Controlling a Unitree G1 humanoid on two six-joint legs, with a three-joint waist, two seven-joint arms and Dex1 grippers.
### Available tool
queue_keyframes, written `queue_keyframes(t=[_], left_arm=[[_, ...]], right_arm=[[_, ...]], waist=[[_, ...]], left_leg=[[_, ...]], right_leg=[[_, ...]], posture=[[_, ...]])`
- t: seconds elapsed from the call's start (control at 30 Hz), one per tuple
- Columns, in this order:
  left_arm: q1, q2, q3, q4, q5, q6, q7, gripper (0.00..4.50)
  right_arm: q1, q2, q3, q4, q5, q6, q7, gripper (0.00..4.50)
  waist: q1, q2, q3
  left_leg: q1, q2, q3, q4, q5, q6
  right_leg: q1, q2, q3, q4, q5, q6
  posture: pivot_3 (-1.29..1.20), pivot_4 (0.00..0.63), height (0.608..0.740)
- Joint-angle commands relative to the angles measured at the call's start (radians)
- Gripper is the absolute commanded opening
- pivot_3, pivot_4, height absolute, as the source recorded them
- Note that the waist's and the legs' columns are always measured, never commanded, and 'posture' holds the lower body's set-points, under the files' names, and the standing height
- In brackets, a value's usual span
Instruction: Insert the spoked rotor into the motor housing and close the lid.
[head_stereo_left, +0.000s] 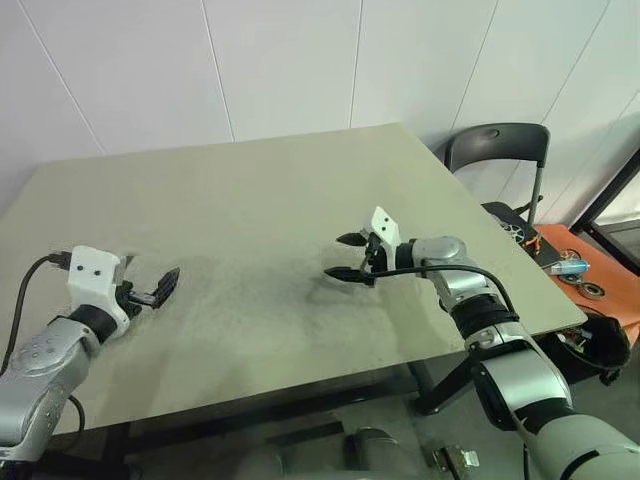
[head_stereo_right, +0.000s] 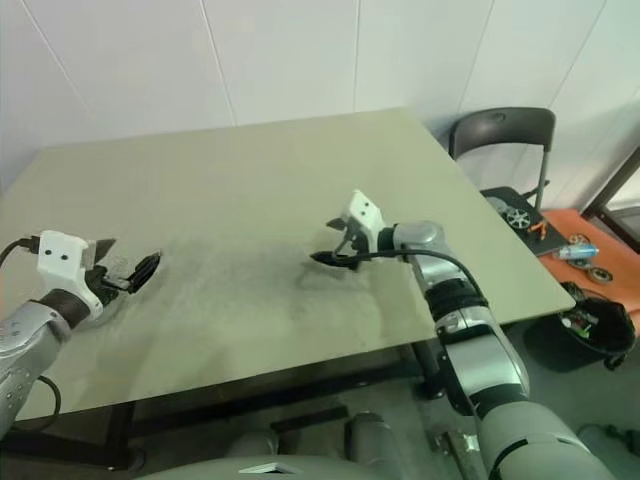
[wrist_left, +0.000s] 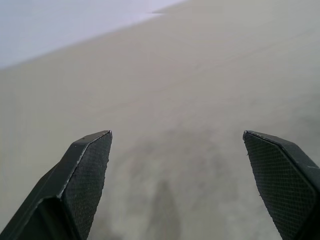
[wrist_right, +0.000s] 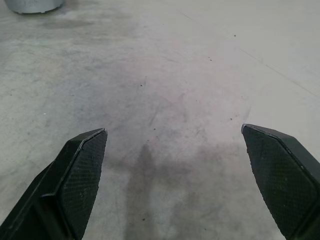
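Item 1. Left gripper (head_stereo_left: 160, 288): two black fingers spread wide, nothing between them. In the left wrist view the left gripper (wrist_left: 176, 134) has bare tabletop between and ahead of its textured pads (wrist_left: 90, 165). It hangs low over the near left part of the table (head_stereo_left: 250, 190).

Item 2. Right gripper (head_stereo_left: 335, 256): two black fingers spread wide, nothing held. It sits over the middle of the table with its tips turned toward the left gripper, well apart from it. In the right wrist view the right gripper (wrist_right: 174, 128) frames scuffed, dark-smudged tabletop between its jaws.

Item 3. Grey round object (wrist_right: 30, 5): metal-looking, part of the left arm, seen well ahead of the right jaws and off to one side, cut by the picture's edge.

Item 4. Spoked rotor (head_stereo_right: 517, 215): a small dark wheel with pale spokes, lying on the seat of the black chair (head_stereo_right: 503, 130). It is off the table, behind the right jaws and well apart from both grippers. It is small in view, so the naming is tentative.

Item 5. Orange surface (head_stereo_left: 605, 275): beyond the chair, further still from the right jaws. It bears a blue-and-pale part (head_stereo_left: 568, 266) and small dark rings, too small to name.

Item 6. Black bin (head_stereo_left: 600, 345): on the floor near the orange surface, contents unclear.

Item 7. Motor housing and lid: neither can be picked out with certainty
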Motion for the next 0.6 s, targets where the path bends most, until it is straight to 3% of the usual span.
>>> queue_keyframes(t=[0.03, 0.17, 0.33, 0.6], left_arm=[[-0.023, -0.036, 0.082, 0.054, -0.003, -0.095, -0.163, 4.46], [-0.020, -0.080, 0.111, 0.057, -0.009, -0.099, -0.262, 4.46], [-0.027, -0.146, 0.123, 0.081, 0.052, -0.136, -0.280, 4.46], [-0.011, -0.175, 0.111, 0.075, 0.126, -0.125, -0.303, 4.46]], right_arm=[[-0.024, 0.023, -0.018, -0.011, 0.007, -0.035, 0.012, 4.50], [-0.023, 0.043, -0.016, -0.013, 0.003, -0.048, 0.012, 4.50], [-0.017, 0.056, -0.012, -0.020, 0.001, -0.060, 0.026, 4.50], [-0.012, 0.051, -0.017, -0.025, 0.003, -0.042, 0.048, 4.50]], waist=[[0.000, 0.000, 0.000], [0.002, -0.001, 0.000], [0.003, -0.001, 0.000], [0.003, -0.001, 0.000]], left_leg=[[0.000, 0.000, 0.000, 0.001, 0.000, 0.000], [0.001, 0.000, -0.001, 0.001, 0.000, 0.000], [0.001, 0.000, -0.001, 0.002, 0.000, 0.000], [0.003, 0.000, -0.001, 0.002, 0.000, 0.000]], right_leg=[[0.000, 0.000, 0.000, 0.001, 0.000, 0.000], [0.000, 0.000, 0.000, 0.002, 0.001, 0.001], [0.001, 0.000, 0.000, 0.003, 0.002, 0.004], [0.001, 0.000, 0.000, 0.005, 0.002, 0.003]], posture=[[0.00, 0.000, 0.740], [0.00, 0.000, 0.740], [0.00, 0.000, 0.740], [0.00, 0.000, 0.740]])
